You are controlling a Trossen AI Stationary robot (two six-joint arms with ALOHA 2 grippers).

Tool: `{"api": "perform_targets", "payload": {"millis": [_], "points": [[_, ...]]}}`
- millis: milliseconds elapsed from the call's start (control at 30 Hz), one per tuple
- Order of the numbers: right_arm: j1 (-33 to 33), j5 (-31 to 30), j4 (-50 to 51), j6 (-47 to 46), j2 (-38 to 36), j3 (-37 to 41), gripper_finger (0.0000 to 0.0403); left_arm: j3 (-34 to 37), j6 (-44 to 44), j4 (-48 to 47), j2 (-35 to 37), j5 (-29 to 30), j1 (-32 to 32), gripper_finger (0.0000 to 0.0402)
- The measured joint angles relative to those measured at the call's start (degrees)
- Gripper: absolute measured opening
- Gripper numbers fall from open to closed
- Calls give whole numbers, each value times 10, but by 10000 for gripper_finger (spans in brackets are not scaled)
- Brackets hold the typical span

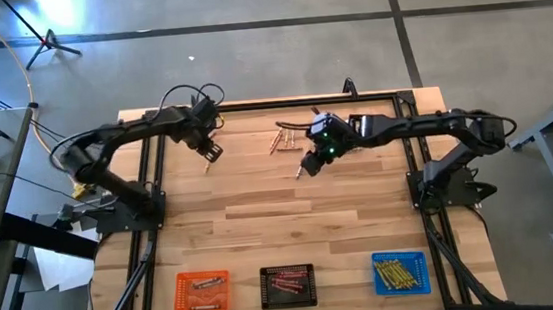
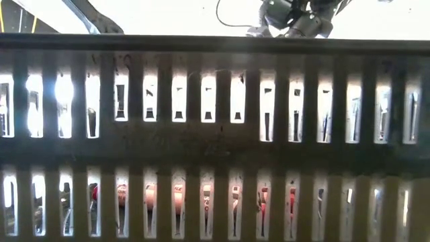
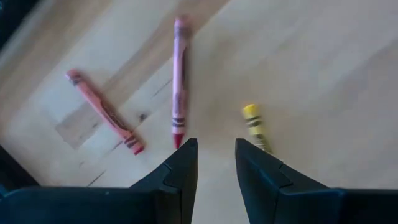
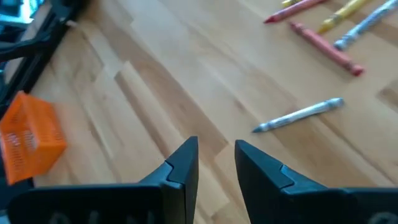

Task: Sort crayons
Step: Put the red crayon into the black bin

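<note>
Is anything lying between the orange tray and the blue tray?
Yes. In the high view, the black tray with red crayons sits between the orange tray and the blue tray.

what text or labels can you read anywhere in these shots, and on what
None can be read.
The pink crayon, red crayon and yellow crayon show dark wrapper bands, with lettering too blurred to read.
The grey crayon and the orange tray show no legible marks.

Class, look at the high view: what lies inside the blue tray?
The blue tray holds a heap of yellow crayons. Any crayons or tray floor beneath that heap are covered.
</note>
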State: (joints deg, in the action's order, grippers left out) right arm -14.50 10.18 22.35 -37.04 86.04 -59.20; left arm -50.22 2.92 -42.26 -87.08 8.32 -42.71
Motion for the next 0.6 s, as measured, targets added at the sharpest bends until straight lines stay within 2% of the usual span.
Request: {"api": "perform_targets", "payload": {"millis": [200,433,600], "points": [[-13,-5,28,15,0,0,89,-18,-10,-3,-56,17,-25,94],[-20,-5,74,65,0,0,89,-64,-1,2,-69,12,-28,94],[-24,-6,77,74,0,0,89,-69,-1,10,-69,7,-33,94]]}}
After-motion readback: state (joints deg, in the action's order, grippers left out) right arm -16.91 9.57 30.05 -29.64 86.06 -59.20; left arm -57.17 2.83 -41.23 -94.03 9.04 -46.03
